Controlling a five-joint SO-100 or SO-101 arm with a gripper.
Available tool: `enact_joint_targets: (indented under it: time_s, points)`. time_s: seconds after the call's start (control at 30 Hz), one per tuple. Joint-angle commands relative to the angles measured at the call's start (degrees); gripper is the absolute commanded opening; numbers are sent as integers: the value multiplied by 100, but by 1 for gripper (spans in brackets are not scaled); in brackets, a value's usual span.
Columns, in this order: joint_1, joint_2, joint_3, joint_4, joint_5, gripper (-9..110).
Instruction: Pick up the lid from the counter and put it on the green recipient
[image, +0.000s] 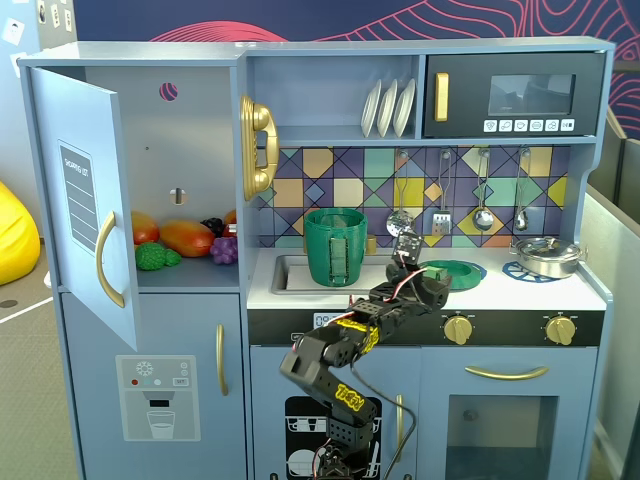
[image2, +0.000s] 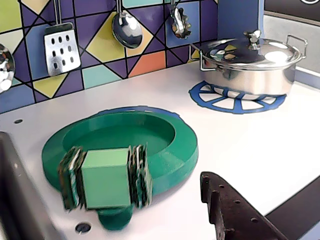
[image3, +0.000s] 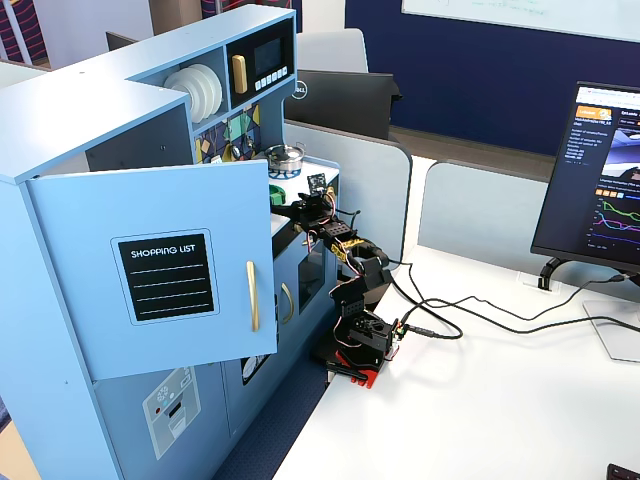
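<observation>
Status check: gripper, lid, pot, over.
Gripper at lid knob, grip unclear. Lid flat on counter. Green pot uncovered in sink. Path clear.
</observation>
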Motion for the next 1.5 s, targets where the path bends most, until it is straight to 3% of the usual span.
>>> enact_joint_targets:
  time_s: [0.0, 0.63, 1.1, 1.33, 1.47]
  points:
    - [-53, -466, -826, -237, -123, 51]
    - [-360, -2276, -2382, -352, -255, 47]
    - [-316, -2575, -2435, -396, -246, 43]
    - [-352, -2575, -2364, -413, -281, 37]
    - [-413, -2549, -2312, -378, -343, 24]
